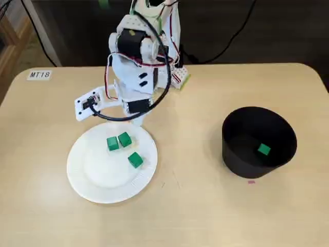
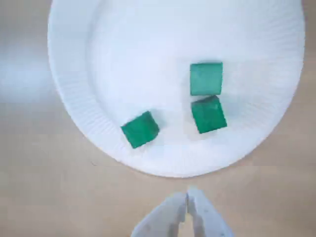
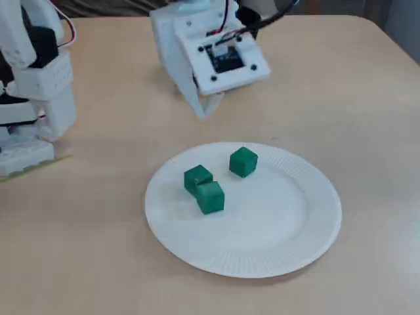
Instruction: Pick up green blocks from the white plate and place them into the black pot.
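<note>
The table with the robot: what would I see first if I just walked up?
Bright green stands out: three green blocks sit on the white plate, two side by side and one apart. To the right in that fixed view, the black pot holds a fourth green block. The white hand hangs shut and empty just off the plate's edge.

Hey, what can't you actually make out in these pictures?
Black pot: its near wall hides part of its floor in a fixed view; the other views miss it.
Tool: bottom edge cuts it off in the wrist view.
Pink speck beside pot: too small to identify.
</note>
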### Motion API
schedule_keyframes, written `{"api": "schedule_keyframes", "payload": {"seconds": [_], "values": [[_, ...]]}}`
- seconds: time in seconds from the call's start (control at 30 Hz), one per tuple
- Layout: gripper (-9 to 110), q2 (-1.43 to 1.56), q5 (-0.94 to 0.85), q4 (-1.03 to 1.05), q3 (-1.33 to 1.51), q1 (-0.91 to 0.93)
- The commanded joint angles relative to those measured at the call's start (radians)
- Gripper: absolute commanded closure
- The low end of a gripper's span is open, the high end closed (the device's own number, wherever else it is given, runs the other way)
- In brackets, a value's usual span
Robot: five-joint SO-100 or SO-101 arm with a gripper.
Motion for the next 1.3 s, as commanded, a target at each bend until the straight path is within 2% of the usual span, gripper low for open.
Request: {"api": "schedule_keyframes", "payload": {"seconds": [0.0, 0.27, 0.4, 0.5, 0.63, 0.9, 1.27], "values": [[104, -0.009, 0.209, -0.041, -0.002, -0.015], [104, -0.138, 0.577, -0.043, -0.107, -0.069], [80, -0.166, 0.680, -0.028, -0.118, -0.078], [72, -0.173, 0.758, -0.015, -0.120, -0.086], [70, -0.199, 0.854, -0.015, -0.121, -0.101], [68, -0.252, 0.925, 0.000, -0.124, -0.091], [69, -0.354, 0.948, -0.104, -0.129, -0.069]]}}
